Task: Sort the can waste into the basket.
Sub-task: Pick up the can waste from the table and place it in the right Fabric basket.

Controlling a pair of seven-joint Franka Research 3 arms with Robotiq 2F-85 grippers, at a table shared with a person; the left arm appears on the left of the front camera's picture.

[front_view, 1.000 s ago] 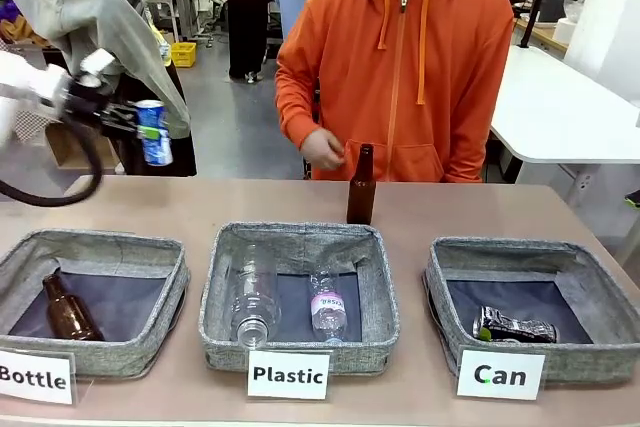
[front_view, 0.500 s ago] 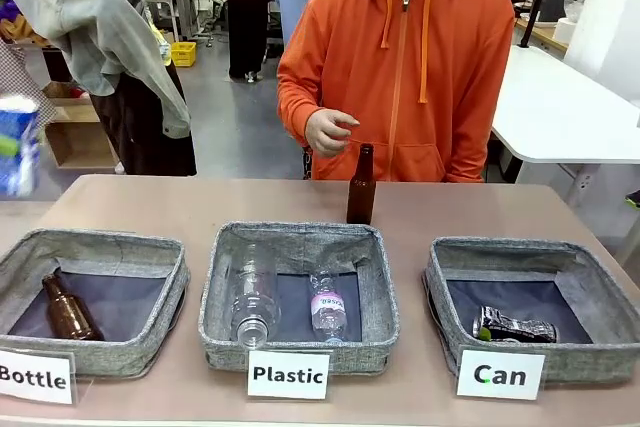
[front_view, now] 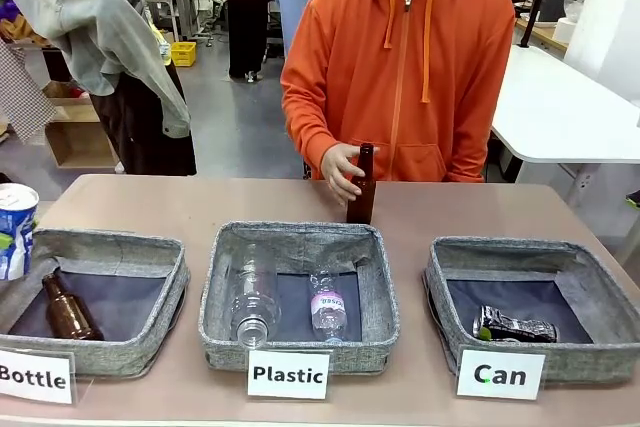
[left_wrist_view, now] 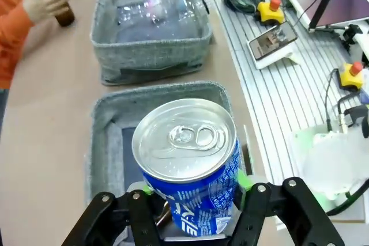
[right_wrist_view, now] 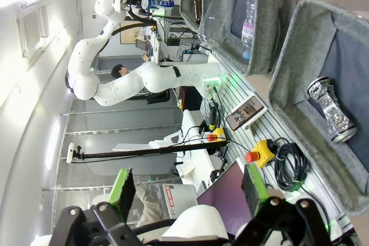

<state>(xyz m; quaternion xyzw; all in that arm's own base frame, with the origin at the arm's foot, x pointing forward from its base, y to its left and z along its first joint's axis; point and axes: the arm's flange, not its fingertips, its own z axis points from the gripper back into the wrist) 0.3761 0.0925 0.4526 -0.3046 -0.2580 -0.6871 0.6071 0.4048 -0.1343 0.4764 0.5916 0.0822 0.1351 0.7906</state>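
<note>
Gripping blue can (left_wrist_view: 187, 165), left gripper (left_wrist_view: 194, 199) over Bottle bin (left_wrist_view: 151, 94)

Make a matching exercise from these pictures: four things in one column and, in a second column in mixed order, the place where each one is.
Things
1. blue can
2. dark can
3. upright brown bottle
4. large clear bottle

Places
A. lying in the Can basket
B. gripped by the left gripper
C. lying in the Plastic basket
D. standing on the table, held by the person's hand

Pairs: 1-B, 2-A, 3-D, 4-C
</note>
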